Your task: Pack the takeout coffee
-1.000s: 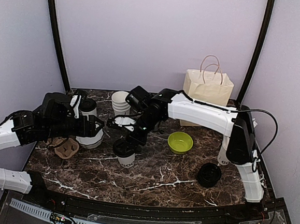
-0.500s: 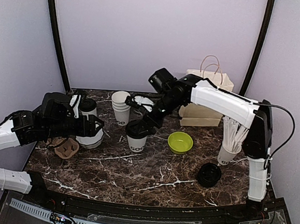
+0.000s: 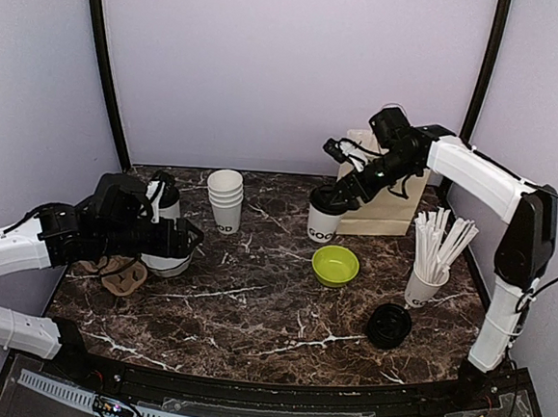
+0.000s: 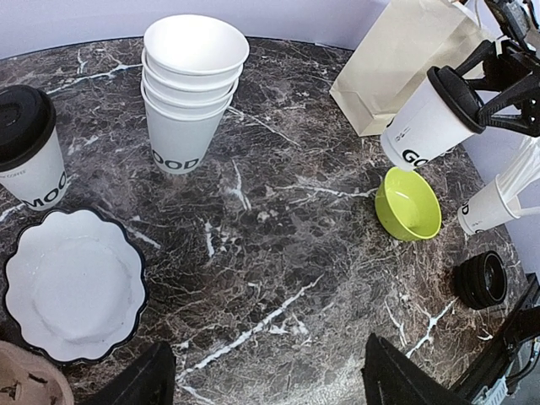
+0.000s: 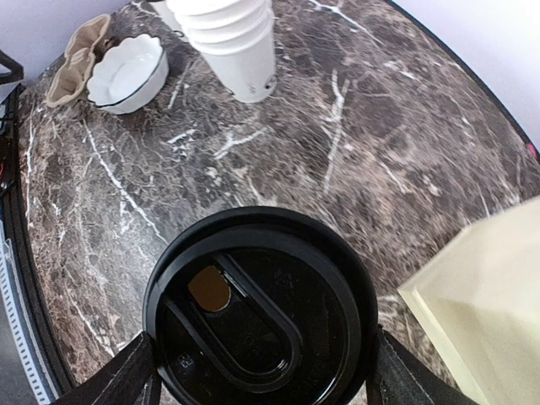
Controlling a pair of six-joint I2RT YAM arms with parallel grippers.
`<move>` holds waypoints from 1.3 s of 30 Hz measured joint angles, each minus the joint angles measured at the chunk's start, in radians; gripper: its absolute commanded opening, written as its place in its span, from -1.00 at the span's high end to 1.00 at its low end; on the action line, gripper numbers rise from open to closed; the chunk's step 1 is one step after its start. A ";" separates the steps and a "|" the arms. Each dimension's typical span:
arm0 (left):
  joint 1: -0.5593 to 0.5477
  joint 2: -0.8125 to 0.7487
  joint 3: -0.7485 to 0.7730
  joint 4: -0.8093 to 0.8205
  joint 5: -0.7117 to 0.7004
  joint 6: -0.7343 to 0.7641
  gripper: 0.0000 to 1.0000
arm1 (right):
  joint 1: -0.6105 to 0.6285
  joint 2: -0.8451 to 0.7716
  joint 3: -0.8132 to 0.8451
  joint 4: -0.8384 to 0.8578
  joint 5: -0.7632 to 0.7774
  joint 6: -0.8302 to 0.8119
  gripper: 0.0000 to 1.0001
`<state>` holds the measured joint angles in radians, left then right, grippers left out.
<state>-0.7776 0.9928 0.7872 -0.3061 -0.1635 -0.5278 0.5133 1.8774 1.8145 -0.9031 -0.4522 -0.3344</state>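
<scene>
My right gripper (image 3: pixel 346 196) is shut on a takeout coffee cup (image 3: pixel 322 222), white with dark lettering and a black lid. It holds the cup in the air, just left of the cream paper bag (image 3: pixel 401 204). The right wrist view shows the lid (image 5: pixel 261 308) between my fingers, with the bag's edge (image 5: pixel 498 312) to the right. The cup (image 4: pixel 426 126) and bag (image 4: pixel 405 59) also show in the left wrist view. A second lidded coffee cup (image 3: pixel 164 199) (image 4: pixel 25 152) stands at the back left. My left gripper (image 3: pixel 188 238) (image 4: pixel 266 380) is open and empty above the table.
A stack of empty white cups (image 3: pixel 225 199) (image 4: pixel 186 101) stands at the back. A lime-green bowl (image 3: pixel 335 265), a cup of white sticks (image 3: pixel 431 264) and stacked black lids (image 3: pixel 389 325) are on the right. A scalloped white dish (image 4: pixel 72 283) and a cardboard carrier (image 3: pixel 119 275) lie on the left.
My right gripper has lifted the coffee cup from the table's middle and carried it up and to the right, next to the paper bag. The left arm has barely moved.
</scene>
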 measured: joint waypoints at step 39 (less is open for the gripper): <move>0.000 0.111 0.043 0.051 0.073 0.018 -0.59 | -0.279 -0.160 -0.405 0.154 0.084 -0.005 -0.76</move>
<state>-0.7776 1.1034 0.8307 -0.2546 -0.0902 -0.5095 0.2344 1.7176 1.4097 -0.7486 -0.3679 -0.3389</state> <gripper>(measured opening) 0.793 0.881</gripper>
